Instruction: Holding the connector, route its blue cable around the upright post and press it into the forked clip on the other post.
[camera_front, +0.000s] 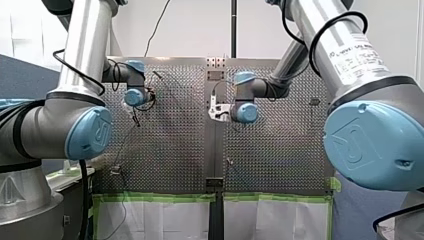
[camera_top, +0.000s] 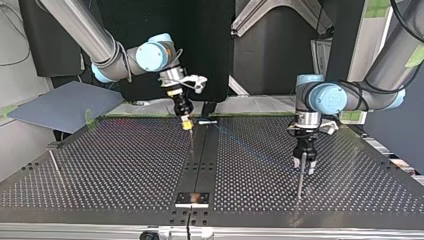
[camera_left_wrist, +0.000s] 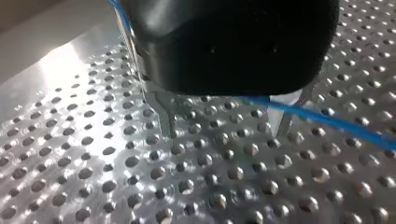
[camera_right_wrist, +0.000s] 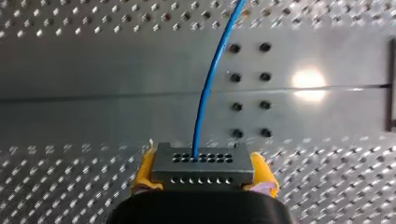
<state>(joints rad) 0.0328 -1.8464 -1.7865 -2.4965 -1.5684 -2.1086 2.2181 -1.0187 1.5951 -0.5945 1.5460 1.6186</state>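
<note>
Connector, clamped between my right pincer's yellow pads over the bench's middle strip near its arm-side edge, trails its blue cable across open perforated plate to my left pincer, whose metal fingers stand apart, the cable crossing one, their roots hidden behind black housing.

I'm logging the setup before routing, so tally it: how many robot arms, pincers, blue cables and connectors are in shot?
Silver robot arms with pale blue joints: 2, my left arm and my right arm.
Two-fingered pincers: 2, my left pincer and my right pincer.
Thin blue cable: 1.
Dark grey perforated block connector: 1.
Total: 6.
</note>
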